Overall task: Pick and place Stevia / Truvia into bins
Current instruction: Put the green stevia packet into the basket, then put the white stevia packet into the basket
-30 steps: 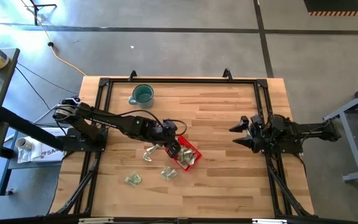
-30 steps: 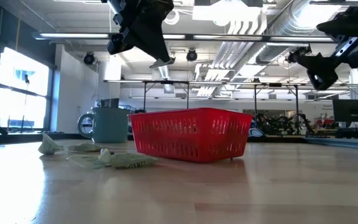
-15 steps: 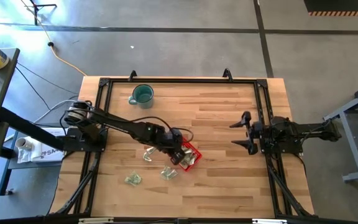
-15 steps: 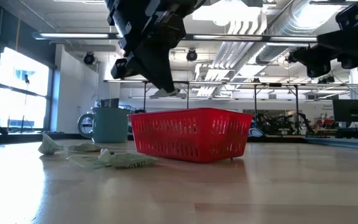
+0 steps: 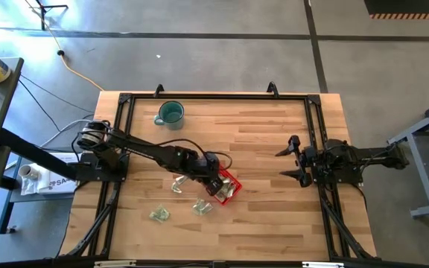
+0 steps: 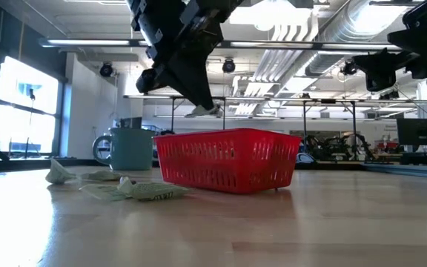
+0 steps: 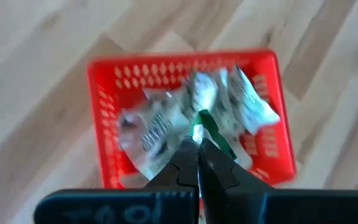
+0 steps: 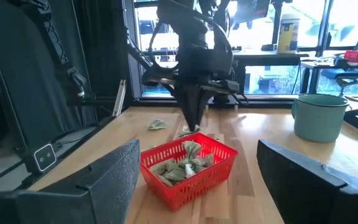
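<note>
Left gripper (image 7: 197,144), clamped on a sachet (image 7: 205,124), hovered above the red bin (image 5: 227,187); right gripper (image 5: 287,162), fingers apart, waited well right of it.

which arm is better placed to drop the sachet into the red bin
Left. The left gripper hangs directly over the red bin, shut on a sachet. The right gripper waits open at the table's right side, far from the bin.

My dark left claw (image 7: 197,144) pinches a green-and-white sachet (image 7: 205,124) above the bright red, slotted bin (image 7: 101,84). Pale green sachets (image 5: 159,214) lie on the light, striped wood table (image 5: 259,134); the mug (image 5: 170,113) is teal.
</note>
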`<action>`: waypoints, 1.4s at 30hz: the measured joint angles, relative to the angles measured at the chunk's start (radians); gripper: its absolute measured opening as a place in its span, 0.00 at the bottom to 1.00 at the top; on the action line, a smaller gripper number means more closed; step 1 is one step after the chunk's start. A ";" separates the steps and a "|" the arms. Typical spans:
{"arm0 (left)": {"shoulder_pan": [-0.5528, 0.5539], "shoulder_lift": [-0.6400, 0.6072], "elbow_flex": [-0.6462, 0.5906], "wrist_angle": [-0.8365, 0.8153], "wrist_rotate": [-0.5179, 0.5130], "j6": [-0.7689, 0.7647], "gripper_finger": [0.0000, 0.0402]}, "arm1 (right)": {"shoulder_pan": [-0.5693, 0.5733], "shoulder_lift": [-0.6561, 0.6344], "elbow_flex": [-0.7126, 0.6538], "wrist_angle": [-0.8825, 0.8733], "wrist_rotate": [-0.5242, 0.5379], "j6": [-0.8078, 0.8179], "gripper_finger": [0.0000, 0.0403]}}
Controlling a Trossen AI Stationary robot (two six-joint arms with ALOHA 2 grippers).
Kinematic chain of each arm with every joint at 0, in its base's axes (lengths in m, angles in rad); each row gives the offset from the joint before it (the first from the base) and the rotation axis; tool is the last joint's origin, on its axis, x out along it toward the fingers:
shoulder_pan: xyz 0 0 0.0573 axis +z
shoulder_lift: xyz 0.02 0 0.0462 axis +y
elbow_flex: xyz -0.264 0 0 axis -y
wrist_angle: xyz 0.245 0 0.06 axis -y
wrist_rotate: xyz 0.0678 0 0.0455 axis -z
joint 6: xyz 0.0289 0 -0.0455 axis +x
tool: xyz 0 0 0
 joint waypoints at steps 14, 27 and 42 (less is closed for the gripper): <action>0.000 -0.003 0.000 -0.022 -0.017 0.078 0.57 | 0.000 0.000 0.000 0.000 0.000 0.000 0.77; -0.052 -0.060 -0.107 -0.436 0.031 -0.112 0.57 | 0.000 0.002 0.000 -0.001 0.001 0.000 0.77; 0.059 -0.058 -0.332 -0.161 0.102 -0.058 0.41 | 0.000 0.002 0.000 -0.001 0.003 0.000 0.77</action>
